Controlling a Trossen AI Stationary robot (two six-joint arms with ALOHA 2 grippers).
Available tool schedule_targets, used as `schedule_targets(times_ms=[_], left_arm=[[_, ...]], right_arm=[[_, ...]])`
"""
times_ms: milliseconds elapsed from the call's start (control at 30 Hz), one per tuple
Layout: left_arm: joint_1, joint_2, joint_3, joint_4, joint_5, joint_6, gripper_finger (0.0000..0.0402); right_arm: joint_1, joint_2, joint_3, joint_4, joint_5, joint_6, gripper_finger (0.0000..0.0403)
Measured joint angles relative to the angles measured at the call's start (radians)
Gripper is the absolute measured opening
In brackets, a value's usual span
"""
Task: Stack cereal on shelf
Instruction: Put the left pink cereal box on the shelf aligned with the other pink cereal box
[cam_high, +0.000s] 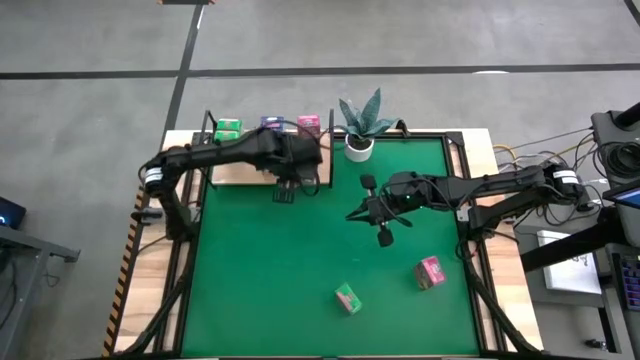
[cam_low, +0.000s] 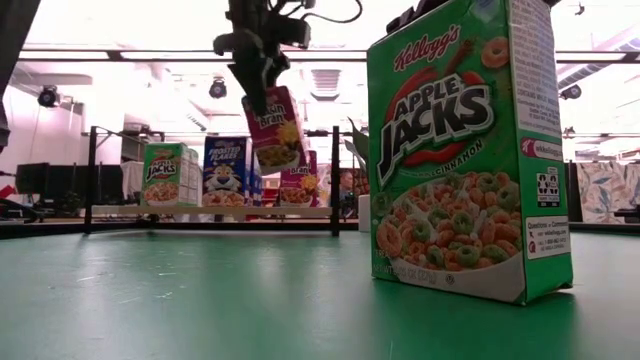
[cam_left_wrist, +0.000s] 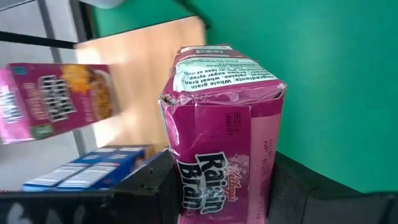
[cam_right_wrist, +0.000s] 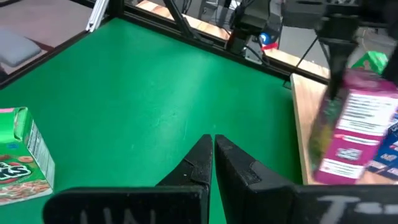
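Note:
My left gripper (cam_low: 258, 75) hangs over the shelf's near right corner, shut on a pink Raisin Bran cereal carton (cam_low: 275, 125). The light-wood shelf (cam_high: 240, 172) stands at the table's far left. A green (cam_high: 228, 128), a blue (cam_high: 272, 123) and a pink carton (cam_high: 308, 124) stand along its far edge. On the green table, another green carton (cam_high: 347, 297) stands on its base and another pink one (cam_high: 430, 272) rests near the front. My right gripper (cam_right_wrist: 213, 155) is shut on nothing, above mid-table (cam_high: 358, 211). My left gripper pinches the pink carton between its two fingers (cam_left_wrist: 155, 186), on two opposite sides near the carton's upper end (cam_left_wrist: 205, 193). The fingers come from above, slanting down. The carton hangs tilted below them, lifted clear of table and shelf, its lower end (cam_low: 283, 158) free.
Thin black posts (cam_low: 335, 180) rise at the shelf's edges. A potted plant (cam_high: 360, 125) stands just right of the shelf at the far edge. In the low view the green Apple Jacks carton (cam_low: 465, 150) fills the foreground. Bare green felt (cam_high: 260, 270) lies in front of the shelf.

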Motion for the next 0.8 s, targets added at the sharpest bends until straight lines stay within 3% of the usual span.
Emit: schedule_targets(times_ms=[467, 800], left_arm=[[0.164, 0.004, -0.018, 0.157, -0.001, 0.084, 0.0157], [0.204, 0.005, -0.032, 0.21, 0.025, 0.084, 0.0157]], right_arm=[[0.0, 0.001, -0.008, -0.017, 0.003, 0.074, 0.0009], [0.0, 0.001, -0.009, -0.017, 0.003, 0.084, 0.0009]])
